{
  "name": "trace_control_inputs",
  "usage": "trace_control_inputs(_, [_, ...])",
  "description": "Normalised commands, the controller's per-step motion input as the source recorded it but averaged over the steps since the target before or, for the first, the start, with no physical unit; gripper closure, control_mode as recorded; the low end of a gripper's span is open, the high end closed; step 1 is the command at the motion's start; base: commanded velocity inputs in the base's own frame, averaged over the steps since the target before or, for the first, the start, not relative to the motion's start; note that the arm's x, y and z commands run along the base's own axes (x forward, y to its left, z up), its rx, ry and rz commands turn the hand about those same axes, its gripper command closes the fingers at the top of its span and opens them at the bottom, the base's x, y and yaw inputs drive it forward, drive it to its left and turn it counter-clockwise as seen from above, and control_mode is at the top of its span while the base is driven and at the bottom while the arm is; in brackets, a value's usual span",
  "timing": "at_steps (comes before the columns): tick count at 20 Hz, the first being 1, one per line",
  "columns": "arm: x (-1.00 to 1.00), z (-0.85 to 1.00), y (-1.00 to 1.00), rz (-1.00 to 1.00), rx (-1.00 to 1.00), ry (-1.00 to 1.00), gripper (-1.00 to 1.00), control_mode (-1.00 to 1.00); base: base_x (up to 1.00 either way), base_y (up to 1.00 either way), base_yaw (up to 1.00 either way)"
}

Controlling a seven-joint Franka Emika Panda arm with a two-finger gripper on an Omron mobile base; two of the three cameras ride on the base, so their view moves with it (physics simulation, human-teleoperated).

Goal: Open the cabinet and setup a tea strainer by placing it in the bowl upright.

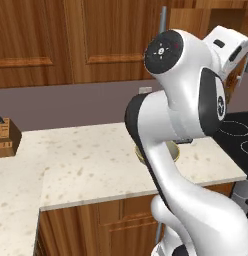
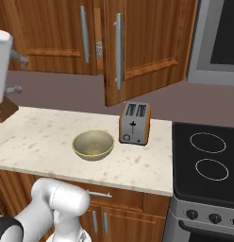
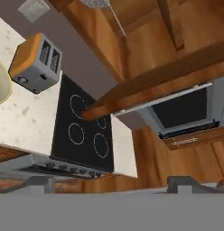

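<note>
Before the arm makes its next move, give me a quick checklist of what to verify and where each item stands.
1. Cabinet door swung open: ok.
2. Tea strainer located: ok, grey mesh shows in the gap behind the open door.
3. Gripper open with nothing between its tips: ok.
4. Bowl upright and empty on the counter: ok.
5. Toaster apart from the bowl: ok, it stands beside it without touching.
6. How the strainer sits on its shelf, for a grasp: cannot tell, too little of it shows.
</note>
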Motion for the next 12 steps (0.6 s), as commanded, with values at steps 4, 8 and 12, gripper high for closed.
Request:
trace_control_inputs(4, [0.57, -0.51, -0.04, -0.01, -0.25, 0.24, -1.00, -1.00, 0.00, 0.00, 0.00])
trace_control_inputs(8, [0.81, -0.56, -0.31, 0.00, -0.04, 0.29, -1.00, -1.00, 0.00, 0.00, 0.00])
trace_control_inputs(12, [0.88, -0.46, -0.35, 0.00, 0.00, 0.25, -1.00, -1.00, 0.00, 0.00, 0.00])
